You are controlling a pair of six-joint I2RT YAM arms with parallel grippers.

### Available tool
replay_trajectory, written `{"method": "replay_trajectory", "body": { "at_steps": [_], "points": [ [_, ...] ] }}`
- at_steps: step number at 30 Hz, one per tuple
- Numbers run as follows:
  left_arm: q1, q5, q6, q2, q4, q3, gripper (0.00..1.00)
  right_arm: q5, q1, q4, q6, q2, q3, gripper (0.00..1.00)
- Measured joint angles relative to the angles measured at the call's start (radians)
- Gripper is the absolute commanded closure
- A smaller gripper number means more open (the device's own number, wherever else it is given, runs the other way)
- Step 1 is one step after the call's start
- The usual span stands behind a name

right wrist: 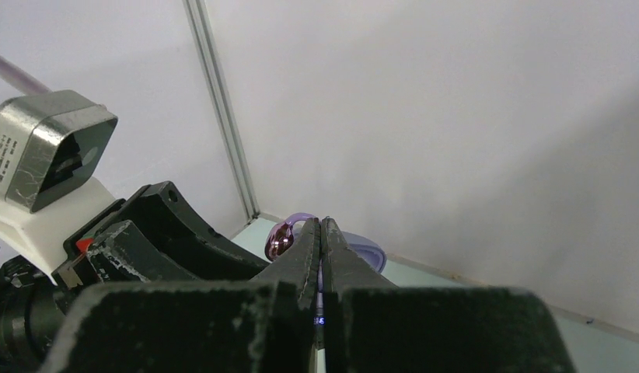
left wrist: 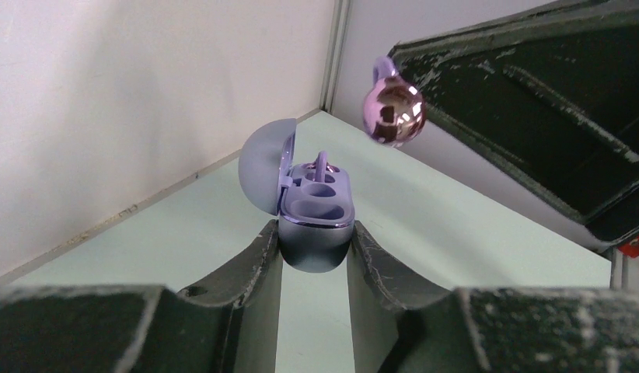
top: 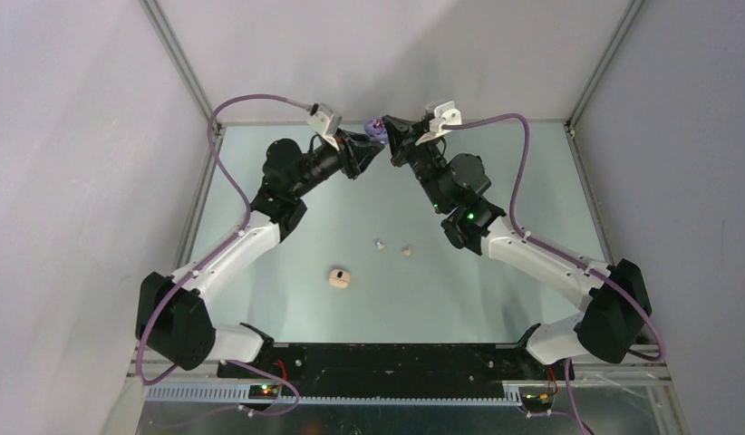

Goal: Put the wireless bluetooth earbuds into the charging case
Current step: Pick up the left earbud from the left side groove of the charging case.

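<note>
My left gripper [top: 367,148] is shut on the base of a purple charging case [left wrist: 316,214], held up at the far middle of the table with its lid [left wrist: 263,165] open to the left. A purple piece stands in the case's far socket [left wrist: 322,165]; the near socket shows empty. My right gripper [top: 388,132] is shut on the thin tail of a shiny purple earbud [left wrist: 392,113], which hangs above and right of the case, not touching it. The bud also shows in the right wrist view [right wrist: 283,239] left of the shut fingertips [right wrist: 321,227].
On the green table lie a cream-beige case [top: 340,277], a small purple bud [top: 379,243] and a cream bud [top: 407,249], all nearer than the grippers. White walls and a metal frame post [left wrist: 334,54] stand close behind the grippers.
</note>
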Motion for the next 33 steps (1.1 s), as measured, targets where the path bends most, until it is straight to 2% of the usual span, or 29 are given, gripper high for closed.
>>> {"method": "replay_trajectory", "body": {
  "at_steps": [33],
  "points": [
    [-0.010, 0.001, 0.000, -0.002, 0.002, 0.017, 1.00, -0.010, 0.014, 0.024, -0.044, 0.040, -0.008, 1.00]
  ]
}}
